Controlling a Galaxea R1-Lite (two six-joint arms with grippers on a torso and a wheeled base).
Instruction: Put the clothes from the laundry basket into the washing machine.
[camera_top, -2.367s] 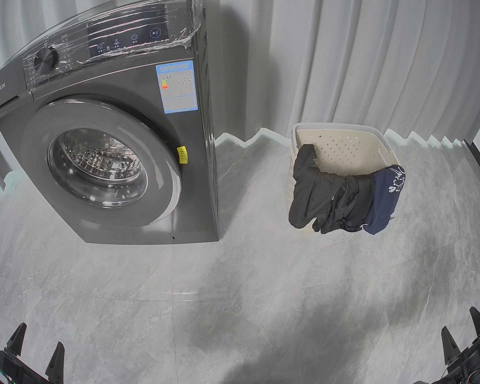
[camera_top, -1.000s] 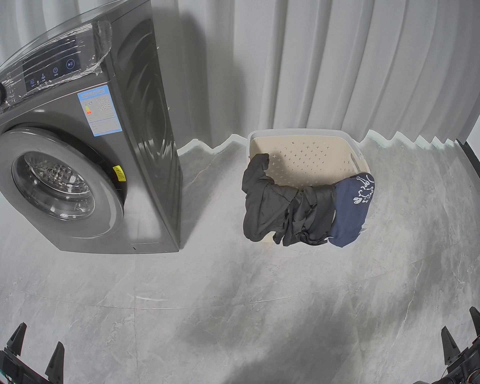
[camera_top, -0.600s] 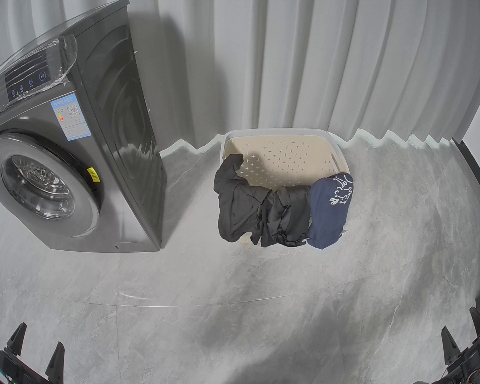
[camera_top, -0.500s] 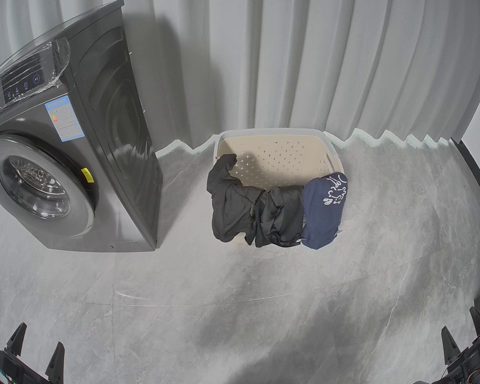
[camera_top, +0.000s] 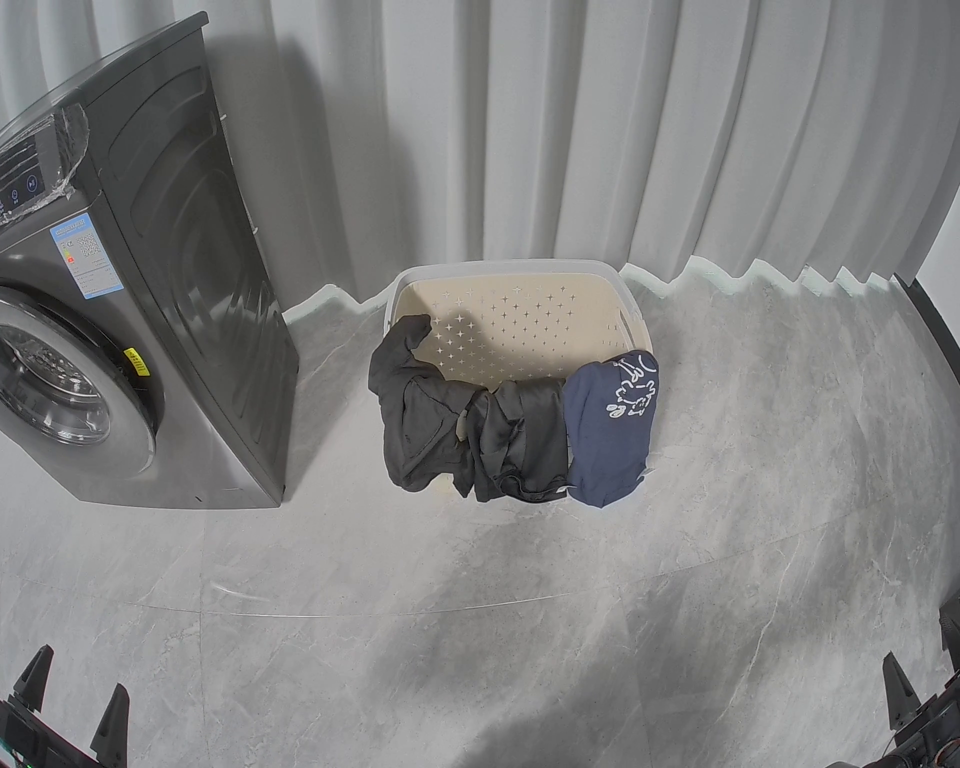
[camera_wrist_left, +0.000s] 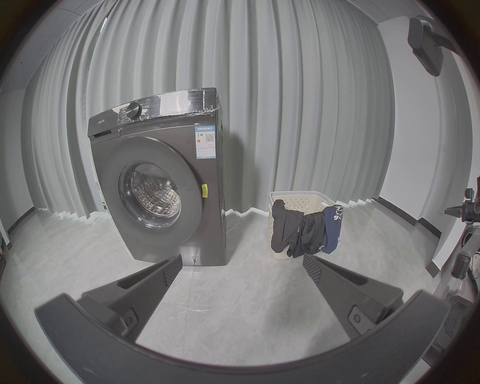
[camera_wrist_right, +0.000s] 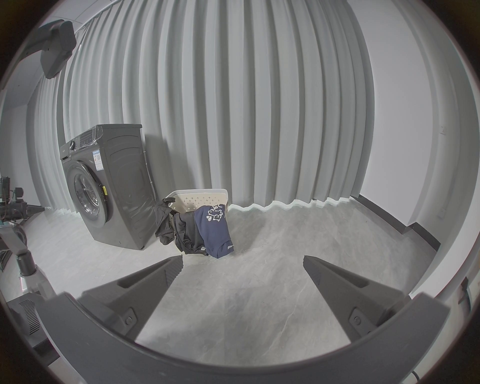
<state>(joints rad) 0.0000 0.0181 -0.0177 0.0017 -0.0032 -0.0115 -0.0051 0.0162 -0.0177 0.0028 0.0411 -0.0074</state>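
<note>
A cream laundry basket (camera_top: 520, 315) (camera_wrist_left: 306, 201) (camera_wrist_right: 200, 199) stands on the floor before the curtain. Over its front rim hang dark grey clothes (camera_top: 460, 430) (camera_wrist_left: 295, 232) (camera_wrist_right: 177, 230) and a navy garment (camera_top: 608, 430) (camera_wrist_left: 332, 227) (camera_wrist_right: 212, 230) with a white print. The grey washing machine (camera_top: 130, 330) (camera_wrist_left: 165, 175) (camera_wrist_right: 110, 185) stands to the left, its round door shut. My left gripper (camera_top: 70, 698) (camera_wrist_left: 242, 265) is open low at the left, far from the basket. My right gripper (camera_top: 925, 660) (camera_wrist_right: 242, 265) is open low at the right, holding nothing.
White curtains (camera_top: 600, 130) run along the back. The grey marble-pattern floor (camera_top: 480, 620) lies bare between me and the basket. A dark baseboard (camera_top: 930, 310) runs along the right wall.
The head view has swung to the right, so the washing machine and basket sit further left in the picture. Both grippers have moved with it at the same height, open.
</note>
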